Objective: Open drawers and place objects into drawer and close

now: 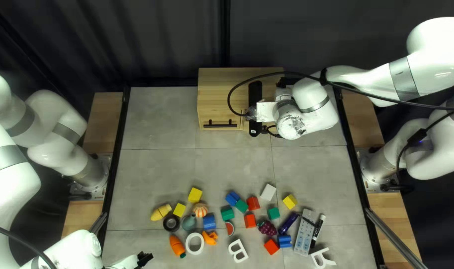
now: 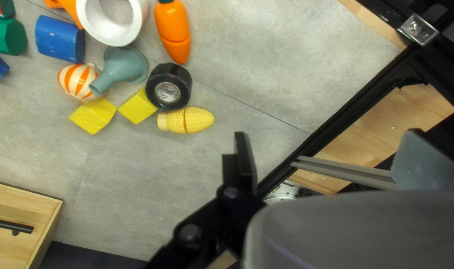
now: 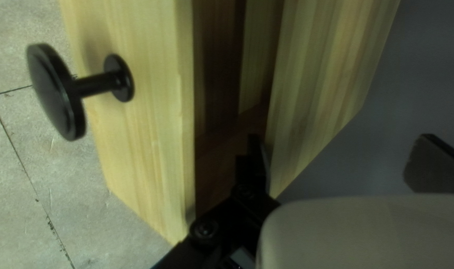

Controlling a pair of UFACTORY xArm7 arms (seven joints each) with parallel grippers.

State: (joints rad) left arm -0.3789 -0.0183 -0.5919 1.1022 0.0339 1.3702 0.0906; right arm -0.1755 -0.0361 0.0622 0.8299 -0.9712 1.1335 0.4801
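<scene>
Presently, wooden cabinet (image 1: 217, 87) stands toward the far edge of the tabletop (image 1: 162, 174). Right tool (image 1: 255, 119) is at the cabinet, fingers spread: one inside the gap beside the wooden front (image 3: 142, 149) bearing a black knob (image 3: 55, 92), the other outside the adjoining panel (image 3: 326, 74). Left tool (image 1: 146, 258) is also spread; toy corn (image 2: 187, 120) lies ahead, just beside the tape roll (image 2: 168, 87). Toy carrot (image 2: 174, 30) and blue cylinder (image 2: 60, 39) lie farther off.
</scene>
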